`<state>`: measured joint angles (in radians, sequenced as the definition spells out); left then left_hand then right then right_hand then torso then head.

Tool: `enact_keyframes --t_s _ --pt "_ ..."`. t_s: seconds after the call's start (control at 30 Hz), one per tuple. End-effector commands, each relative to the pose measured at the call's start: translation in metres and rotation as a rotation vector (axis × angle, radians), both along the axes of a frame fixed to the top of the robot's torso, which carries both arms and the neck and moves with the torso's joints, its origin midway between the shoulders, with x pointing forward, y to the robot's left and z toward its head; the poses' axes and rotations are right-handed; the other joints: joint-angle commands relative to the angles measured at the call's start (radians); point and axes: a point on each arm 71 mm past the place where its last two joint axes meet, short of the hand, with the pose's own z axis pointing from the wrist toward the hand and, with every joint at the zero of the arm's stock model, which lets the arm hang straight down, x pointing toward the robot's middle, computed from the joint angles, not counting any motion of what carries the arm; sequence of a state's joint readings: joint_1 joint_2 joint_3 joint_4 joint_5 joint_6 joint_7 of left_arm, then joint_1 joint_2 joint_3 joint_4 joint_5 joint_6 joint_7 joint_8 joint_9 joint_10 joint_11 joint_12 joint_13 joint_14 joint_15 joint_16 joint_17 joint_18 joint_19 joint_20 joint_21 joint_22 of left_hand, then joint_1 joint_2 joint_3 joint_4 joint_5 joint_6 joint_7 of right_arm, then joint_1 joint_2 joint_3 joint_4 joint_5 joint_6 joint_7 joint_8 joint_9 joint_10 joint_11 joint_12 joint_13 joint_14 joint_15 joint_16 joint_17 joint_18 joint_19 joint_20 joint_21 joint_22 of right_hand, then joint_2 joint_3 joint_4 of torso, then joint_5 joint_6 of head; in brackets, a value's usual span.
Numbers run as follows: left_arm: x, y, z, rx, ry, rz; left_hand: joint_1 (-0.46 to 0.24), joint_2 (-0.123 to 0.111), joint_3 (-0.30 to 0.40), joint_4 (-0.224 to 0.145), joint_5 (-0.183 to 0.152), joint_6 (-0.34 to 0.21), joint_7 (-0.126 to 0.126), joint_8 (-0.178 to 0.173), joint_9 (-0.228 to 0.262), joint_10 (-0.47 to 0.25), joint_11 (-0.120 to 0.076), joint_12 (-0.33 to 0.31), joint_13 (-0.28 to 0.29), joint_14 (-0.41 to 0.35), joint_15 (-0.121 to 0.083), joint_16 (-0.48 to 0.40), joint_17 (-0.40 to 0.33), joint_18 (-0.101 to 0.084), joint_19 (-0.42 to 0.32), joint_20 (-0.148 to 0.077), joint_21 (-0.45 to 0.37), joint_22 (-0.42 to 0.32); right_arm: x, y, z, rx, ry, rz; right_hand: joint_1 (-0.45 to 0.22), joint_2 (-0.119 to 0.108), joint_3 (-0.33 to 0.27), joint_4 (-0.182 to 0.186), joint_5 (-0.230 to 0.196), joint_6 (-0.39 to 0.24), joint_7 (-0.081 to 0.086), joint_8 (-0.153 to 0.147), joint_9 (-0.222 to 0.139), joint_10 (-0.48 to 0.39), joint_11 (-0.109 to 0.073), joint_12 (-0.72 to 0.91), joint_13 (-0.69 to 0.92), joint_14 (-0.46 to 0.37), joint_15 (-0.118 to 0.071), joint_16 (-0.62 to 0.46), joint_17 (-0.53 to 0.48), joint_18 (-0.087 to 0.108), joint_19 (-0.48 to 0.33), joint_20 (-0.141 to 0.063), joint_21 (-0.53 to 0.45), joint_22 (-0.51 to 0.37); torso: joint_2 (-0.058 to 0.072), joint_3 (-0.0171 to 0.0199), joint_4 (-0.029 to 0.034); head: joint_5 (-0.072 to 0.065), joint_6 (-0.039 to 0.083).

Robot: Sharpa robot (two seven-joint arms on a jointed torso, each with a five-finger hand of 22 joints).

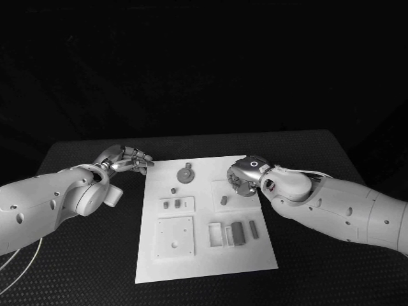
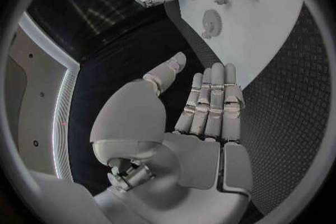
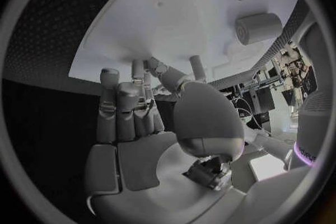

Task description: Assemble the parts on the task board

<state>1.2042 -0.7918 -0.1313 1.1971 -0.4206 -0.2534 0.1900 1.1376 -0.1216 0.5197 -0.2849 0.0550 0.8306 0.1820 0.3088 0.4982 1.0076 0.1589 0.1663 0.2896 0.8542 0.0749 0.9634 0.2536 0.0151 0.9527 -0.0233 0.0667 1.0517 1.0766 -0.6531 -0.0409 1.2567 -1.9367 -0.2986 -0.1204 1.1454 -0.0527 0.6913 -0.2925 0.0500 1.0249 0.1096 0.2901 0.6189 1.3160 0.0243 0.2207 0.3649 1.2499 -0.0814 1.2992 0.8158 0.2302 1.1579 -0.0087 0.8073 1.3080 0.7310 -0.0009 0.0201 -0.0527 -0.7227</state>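
- The right hand hangs over the right edge of the task board, fingers curled downward. Its wrist view shows the fingers side by side and slightly bent, and the hand has stopped partway closed, so I judge it is likely gripping a part.
- Just below its fingertips lies a small upright peg-like part. It looks rigid, light and smooth, so it would likely need a pinch at its sides between thumb and fingertip.
- The left hand hovers just off the board's far left corner. Its fingers are straight and pressed together, the thumb standing apart, and it holds nothing.
- Nearest that hand is the gear-like round part, on the board just beyond its fingertips. It looks thin, flat and stiff, and probably hard to lift from the surface, so the raised hub or the toothed rim is the best hold.
- Further toward the robot sit a small block plate, a square plate and a row of rectangular parts. All look like hard plastic, light and easily nudged out of place.
- Hard to make out: whether the rectangular parts lie loose or are seated in recesses. The right hand's palm hides the board under it.
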Motion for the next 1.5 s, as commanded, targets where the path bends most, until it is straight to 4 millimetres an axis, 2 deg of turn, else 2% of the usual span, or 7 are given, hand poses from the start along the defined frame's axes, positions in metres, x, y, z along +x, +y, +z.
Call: enact_keyframes --t_s 0.03,0.9,1.27,1.5 --pt "0.0 -0.002 0.001 -0.008 -0.005 -0.011 -0.002 0.01 -0.005 -0.001 -0.003 0.002 0.004 0.005 0.001 -0.009 0.001 0.007 -0.001 0.007 -0.003 0.0 0.002 0.004 0.006 -0.002 0.005 -0.001 0.0 -0.001 0.001 0.007 -0.039 -0.008 0.004 -0.007 0.005 0.0 0.0 0.011 0.002 0.005 0.013 0.008 -0.002 0.005 0.003 0.001 -0.006 0.004 0.001 0.032 0.0 -0.005 0.004 0.013 0.0 0.0 0.0002 0.0 0.0" --pt "0.001 -0.002 0.001 -0.007 0.001 -0.01 -0.007 0.01 -0.008 0.001 -0.003 -0.001 0.005 0.003 0.0 -0.016 0.003 0.008 -0.007 0.01 -0.005 -0.002 0.007 0.003 0.01 -0.003 0.004 -0.004 -0.004 -0.005 0.01 0.054 -0.038 -0.013 0.003 -0.009 0.007 0.0 0.0 0.012 0.001 0.007 0.017 0.01 -0.004 0.005 0.007 0.003 -0.008 0.004 0.003 0.032 0.003 -0.007 0.005 0.013 0.0 -0.0011 0.0005 0.001 0.002" --pt "0.001 -0.002 0.0 -0.007 0.003 -0.012 -0.008 0.01 -0.009 0.001 -0.003 -0.002 0.006 0.002 0.0 -0.019 0.004 0.007 -0.009 0.011 -0.005 -0.002 0.009 0.002 0.01 -0.004 0.004 -0.005 -0.006 0.0 0.029 0.089 -0.059 0.0 0.003 -0.009 0.007 0.001 0.0 0.012 0.001 0.007 0.018 0.011 -0.004 0.005 0.008 0.004 -0.009 0.003 0.003 0.032 0.003 -0.008 0.005 0.013 0.0 -0.0009 0.0002 0.002 0.003" --pt "0.0 -0.002 0.001 -0.007 0.002 -0.012 -0.008 0.01 -0.009 0.0 -0.003 -0.003 0.006 0.002 -0.001 -0.021 0.005 0.007 -0.01 0.011 -0.005 -0.003 0.01 0.002 0.01 -0.004 0.004 -0.006 -0.015 0.012 0.042 0.133 -0.061 0.033 0.003 -0.009 0.008 0.001 0.0 0.013 0.001 0.007 0.018 0.011 -0.005 0.005 0.009 0.004 -0.009 0.003 0.003 0.032 0.003 -0.008 0.005 0.013 0.0 -0.0011 0.0001 0.006 0.005"
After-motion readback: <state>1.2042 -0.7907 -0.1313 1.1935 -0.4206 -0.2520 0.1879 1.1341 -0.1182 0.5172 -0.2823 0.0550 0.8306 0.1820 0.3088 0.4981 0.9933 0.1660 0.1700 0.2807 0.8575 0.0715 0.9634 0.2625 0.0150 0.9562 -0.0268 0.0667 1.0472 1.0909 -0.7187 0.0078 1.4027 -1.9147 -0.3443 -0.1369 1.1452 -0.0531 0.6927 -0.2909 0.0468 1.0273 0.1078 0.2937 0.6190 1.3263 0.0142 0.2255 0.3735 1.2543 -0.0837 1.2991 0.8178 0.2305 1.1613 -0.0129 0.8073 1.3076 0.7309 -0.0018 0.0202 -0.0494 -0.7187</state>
